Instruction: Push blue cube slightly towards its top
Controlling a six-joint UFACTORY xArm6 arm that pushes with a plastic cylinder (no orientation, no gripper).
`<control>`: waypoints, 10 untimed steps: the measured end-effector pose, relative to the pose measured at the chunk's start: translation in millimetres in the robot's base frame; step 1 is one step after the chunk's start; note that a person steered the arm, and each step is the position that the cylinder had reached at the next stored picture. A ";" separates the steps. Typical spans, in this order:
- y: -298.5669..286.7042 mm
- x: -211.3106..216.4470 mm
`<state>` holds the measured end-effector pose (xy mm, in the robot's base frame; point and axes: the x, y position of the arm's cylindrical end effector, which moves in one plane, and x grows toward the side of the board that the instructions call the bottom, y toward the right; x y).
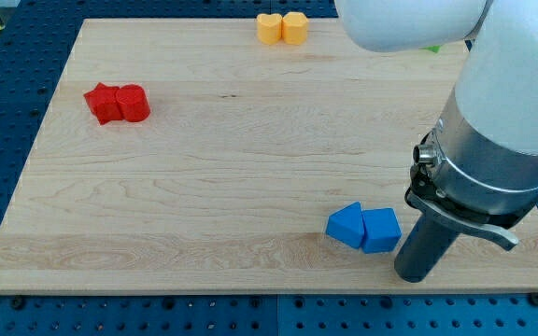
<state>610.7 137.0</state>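
Note:
The blue cube (382,231) lies near the view's bottom right on the wooden board (250,159). A second blue block (346,225) touches its left side. My tip (413,276) is just right of and below the blue cube, close to its lower right corner, with a small gap between them.
Two red blocks (117,104) sit together at the view's upper left. Two yellow blocks (282,28) sit together at the board's top edge. The arm's large white and grey body (493,140) fills the view's right side. A small green thing (434,49) peeks out under it.

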 end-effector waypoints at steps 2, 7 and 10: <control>0.0 -3.3; 0.6 -37.4; 0.6 -69.6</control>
